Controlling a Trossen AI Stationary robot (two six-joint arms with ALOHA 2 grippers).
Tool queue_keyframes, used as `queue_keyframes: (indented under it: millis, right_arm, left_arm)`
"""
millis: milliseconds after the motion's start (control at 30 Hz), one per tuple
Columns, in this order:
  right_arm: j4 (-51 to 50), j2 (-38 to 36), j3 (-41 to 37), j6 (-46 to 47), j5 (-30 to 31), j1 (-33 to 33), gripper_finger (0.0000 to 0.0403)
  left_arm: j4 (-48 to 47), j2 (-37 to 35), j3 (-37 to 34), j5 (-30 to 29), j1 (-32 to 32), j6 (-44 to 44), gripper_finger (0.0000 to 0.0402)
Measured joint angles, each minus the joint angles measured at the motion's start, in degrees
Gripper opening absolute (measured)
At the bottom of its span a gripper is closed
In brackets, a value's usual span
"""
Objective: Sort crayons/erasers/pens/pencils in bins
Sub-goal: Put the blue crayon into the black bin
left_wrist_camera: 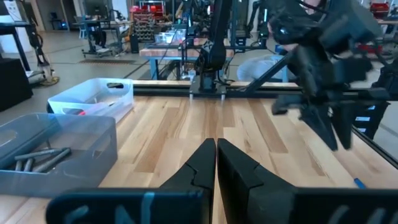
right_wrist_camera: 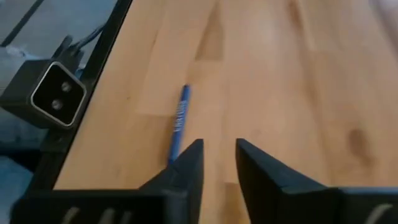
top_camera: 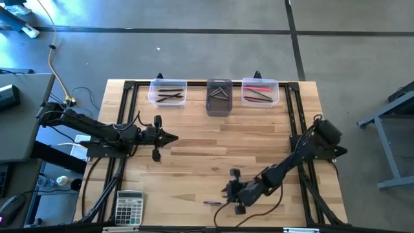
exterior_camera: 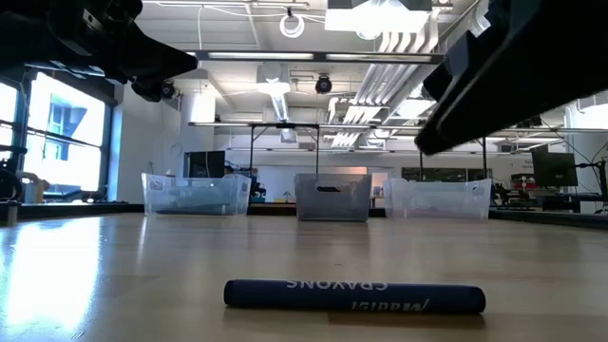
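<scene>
A dark blue crayon lies flat on the table near its front edge; it also shows in the low view and the right wrist view. My right gripper is open just right of it. In the right wrist view, one finger covers the crayon's near end; I cannot tell whether it touches. My left gripper is shut and empty over the table's left middle. Three bins stand along the far edge: a clear one with dark sticks, a dark grey one with grey sticks, and a clear one with red sticks.
A grey calculator lies at the front left corner. A black frame rail runs along the table's sides. A small camera block sits at the front edge beside the crayon. Bare wood lies between the bins and the arms.
</scene>
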Motion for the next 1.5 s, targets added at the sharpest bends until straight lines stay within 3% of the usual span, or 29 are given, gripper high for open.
queue_keyframes:
  millis: [167, 333, 833, 1000, 1167, 1500]
  right_arm:
    - [-5.3, 6.5, 7.2, 2.1, 0.0, 1.6, 0.0131]
    - [-6.9, 11.1, 12.5, 2.2, 0.0, 2.1, 0.0156]
    - [-5.7, 15.8, 13.7, 7.3, 0.7, 4.0, 0.014]
    - [-5.2, 17.0, 13.8, 9.2, 3.6, 4.8, 0.0139]
    - [-5.4, 17.1, 13.8, 9.1, 3.8, 4.6, 0.0117]
    - [-7.5, 16.9, 13.9, 8.0, 2.7, 3.2, 0.0017]
  left_arm:
    - [0.2, 0.0, 0.0, 0.0, 0.0, -0.1, 0.0007]
    - [0.2, 0.0, 0.0, 0.0, 0.0, -0.2, 0.0007]
    - [0.1, 0.0, 0.0, 0.0, 0.0, -3.7, 0.0007]
    - [-0.3, 0.0, 0.0, 0.0, 0.0, -4.7, 0.0007]
    - [-0.3, 0.0, 0.0, -0.2, -0.7, -4.6, 0.0007]
    - [-2.2, 0.0, 0.0, -1.3, -1.4, -3.8, 0.0007]
